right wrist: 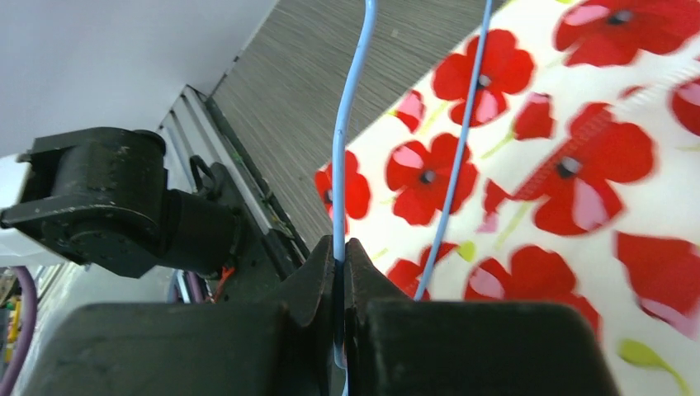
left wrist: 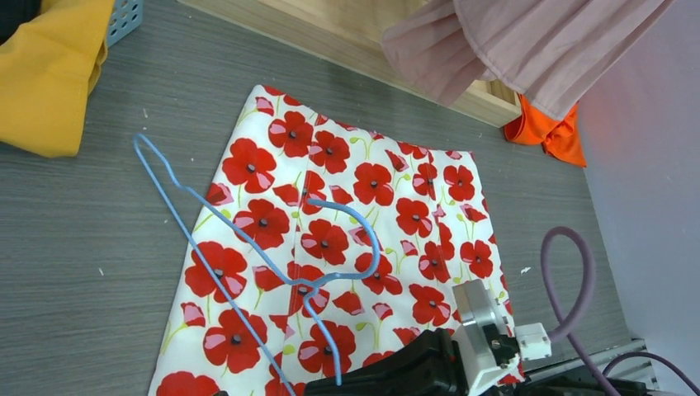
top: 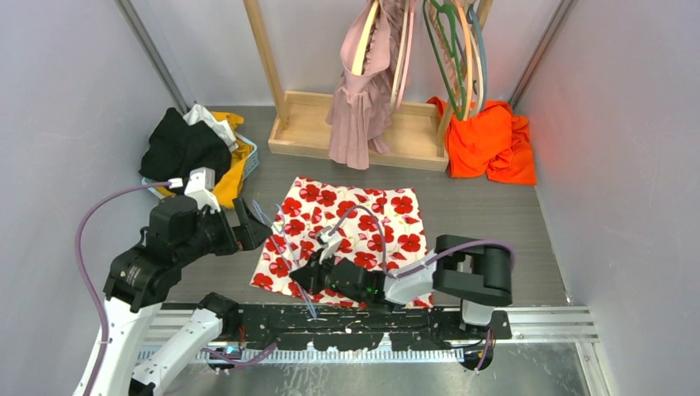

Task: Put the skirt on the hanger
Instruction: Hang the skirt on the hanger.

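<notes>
Above the flat, unhung skirt (top: 347, 239), the hanger (right wrist: 337, 181) is pinched by the right gripper (right wrist: 341, 247), while the left gripper (top: 254, 224) is held wide.

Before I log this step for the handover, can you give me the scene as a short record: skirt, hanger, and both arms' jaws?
skirt: poppy-print skirt, spread flat on the table
hanger: thin blue wire hanger, held above the skirt
right jaws: shut on the hanger's wire, low over the skirt's near edge
left jaws: open, holding nothing, near the skirt's left edge
task state: skirt not yet on the hanger
</notes>
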`<state>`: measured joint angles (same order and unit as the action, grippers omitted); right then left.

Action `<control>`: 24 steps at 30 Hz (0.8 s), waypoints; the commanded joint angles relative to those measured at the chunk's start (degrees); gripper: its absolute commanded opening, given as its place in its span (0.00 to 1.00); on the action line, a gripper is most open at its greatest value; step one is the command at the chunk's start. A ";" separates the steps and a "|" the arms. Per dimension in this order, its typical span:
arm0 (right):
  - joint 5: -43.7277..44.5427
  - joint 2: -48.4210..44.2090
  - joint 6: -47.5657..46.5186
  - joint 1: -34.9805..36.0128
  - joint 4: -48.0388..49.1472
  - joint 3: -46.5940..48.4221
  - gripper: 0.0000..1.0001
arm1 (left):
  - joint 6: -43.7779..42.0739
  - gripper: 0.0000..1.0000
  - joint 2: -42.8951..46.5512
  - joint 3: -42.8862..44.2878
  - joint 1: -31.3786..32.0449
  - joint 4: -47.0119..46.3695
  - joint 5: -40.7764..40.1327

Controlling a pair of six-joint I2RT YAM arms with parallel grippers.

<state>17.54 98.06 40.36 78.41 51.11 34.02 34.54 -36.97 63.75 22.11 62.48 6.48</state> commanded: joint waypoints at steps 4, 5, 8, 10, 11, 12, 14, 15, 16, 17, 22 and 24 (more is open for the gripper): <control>-2.76 5.94 -2.15 2.31 14.02 7.89 0.01 | 0.79 0.99 1.19 3.25 -0.05 2.17 -1.04; -2.85 6.07 -2.41 2.62 14.07 8.38 0.01 | 0.79 0.99 1.25 3.38 -0.05 2.17 -1.02; -1.92 6.49 -2.49 3.90 13.49 9.24 0.01 | 0.96 0.99 1.37 3.48 -0.04 2.15 -0.95; -0.74 7.51 -1.45 4.55 11.91 10.77 0.01 | 1.09 0.99 1.25 3.51 -0.05 1.99 -0.77; -0.26 8.28 -0.82 4.85 11.27 11.61 0.01 | 1.06 0.99 1.18 3.62 -0.05 1.91 -0.65; -0.15 9.36 0.24 4.93 11.18 12.51 0.01 | 1.17 0.99 1.12 3.66 -0.05 1.80 -0.51; -1.28 11.62 2.27 4.91 11.14 14.27 0.01 | 1.30 0.99 1.12 3.75 -0.03 1.62 -0.16; -2.05 12.65 3.31 5.11 11.04 15.10 0.01 | 1.31 0.99 1.11 4.02 -0.05 1.72 -0.09; -2.63 13.39 4.16 5.41 11.15 15.53 0.01 | 1.25 0.99 1.11 4.24 -0.05 1.98 -0.07; -2.86 13.69 4.47 6.07 10.85 15.67 0.01 | 1.23 0.99 1.11 4.44 -0.05 2.21 -0.15; -3.66 11.55 5.46 7.97 8.70 11.98 0.01 | 1.14 0.99 1.20 5.05 -0.05 2.31 0.00; -4.26 10.47 6.10 7.98 9.09 9.80 0.01 | 1.18 0.99 1.23 4.86 -0.05 2.02 0.17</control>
<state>14.50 112.12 44.36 85.62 57.32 46.98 35.59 -36.07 66.83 22.11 65.21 6.07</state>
